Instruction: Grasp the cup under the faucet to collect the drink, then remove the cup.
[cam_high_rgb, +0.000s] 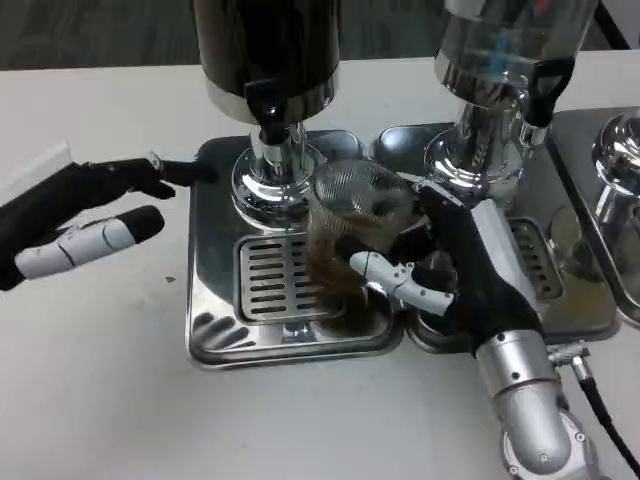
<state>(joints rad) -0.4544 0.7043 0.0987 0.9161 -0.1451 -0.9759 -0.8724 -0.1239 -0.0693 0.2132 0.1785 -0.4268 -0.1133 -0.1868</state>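
The right robot hand (455, 265) grips a blurred clear ribbed cup (350, 235) above the drip tray (215, 335), near the dark dispenser's faucet (268, 112). The left robot hand (85, 215) hovers empty, fingers spread, over the counter (100, 400).

The robot's right hand (455, 265) reaches up from the lower right of the frame on its silver forearm, fingers wrapped around a clear cup (350, 230), apparently gripping it, though blur obscures contact. At the left edge, the left hand (85, 215) hovers with fingers extended and apart, holding nothing.
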